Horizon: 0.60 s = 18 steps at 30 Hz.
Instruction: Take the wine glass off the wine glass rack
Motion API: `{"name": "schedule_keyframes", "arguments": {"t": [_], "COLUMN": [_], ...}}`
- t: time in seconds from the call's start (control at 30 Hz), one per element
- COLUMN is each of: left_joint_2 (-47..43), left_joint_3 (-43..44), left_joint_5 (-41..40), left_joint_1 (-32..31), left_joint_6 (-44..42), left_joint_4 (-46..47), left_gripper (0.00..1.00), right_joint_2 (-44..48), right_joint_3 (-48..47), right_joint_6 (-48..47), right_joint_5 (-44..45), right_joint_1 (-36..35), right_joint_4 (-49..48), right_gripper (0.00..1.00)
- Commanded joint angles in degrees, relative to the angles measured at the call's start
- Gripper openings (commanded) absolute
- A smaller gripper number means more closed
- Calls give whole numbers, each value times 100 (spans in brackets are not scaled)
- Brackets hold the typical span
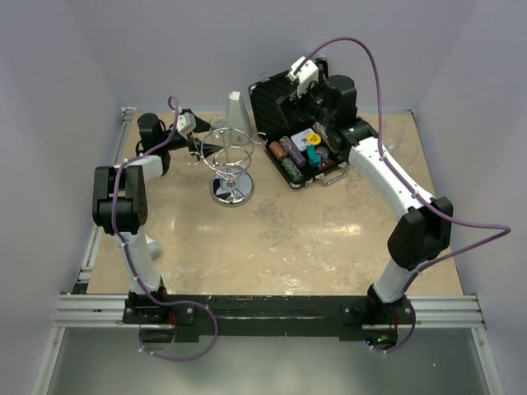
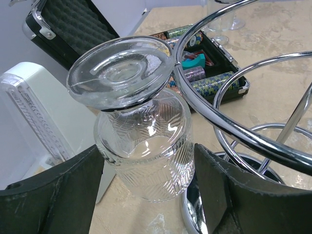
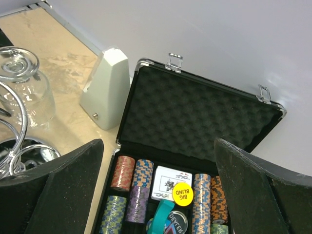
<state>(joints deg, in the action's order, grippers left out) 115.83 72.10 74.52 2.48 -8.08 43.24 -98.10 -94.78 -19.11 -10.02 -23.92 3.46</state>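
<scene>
Clear wine glass hangs on the wine glass rack; only the left wrist view shows the left claw pinching it. Right claw is spread wide.

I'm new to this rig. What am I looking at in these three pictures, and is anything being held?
Two robot arms, left and right, are bolted to the near edge of the table. The overhead picture shows both; the other two come from cameras on each wrist. The left tool straddles an upside-down wine glass hanging on the chrome rack; whether it grips is unclear. The right tool hangs open over an open case of poker chips, holding nothing. A white tapered box stands beside the case.
</scene>
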Motion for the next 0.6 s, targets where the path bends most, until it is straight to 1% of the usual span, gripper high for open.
{"name": "schedule_keyframes", "arguments": {"t": [0.0, 0.13, 0.3, 0.37, 0.57], "left_joint_2": [18, -8, 62, 124, 185], "left_joint_3": [50, -11, 94, 138, 288], "left_joint_5": [89, -51, -122, -113, -25], "left_joint_1": [-81, -125, -160, -178, -195], "left_joint_6": [52, -36, -71, -71, -27], "left_joint_4": [492, 475, 360, 352, 299], "left_gripper": [77, 84, 85, 83, 70], "right_joint_2": [28, 28, 28, 37, 81], "right_joint_3": [-190, -155, -137, -137, -76], "right_joint_6": [4, 22, 30, 30, 4], "right_joint_5": [88, 71, 62, 62, 88], "right_joint_1": [10, 10, 10, 10, 10], "right_joint_4": [-109, -135, -153, -153, -162], "right_gripper": [98, 99, 99, 99, 99]}}
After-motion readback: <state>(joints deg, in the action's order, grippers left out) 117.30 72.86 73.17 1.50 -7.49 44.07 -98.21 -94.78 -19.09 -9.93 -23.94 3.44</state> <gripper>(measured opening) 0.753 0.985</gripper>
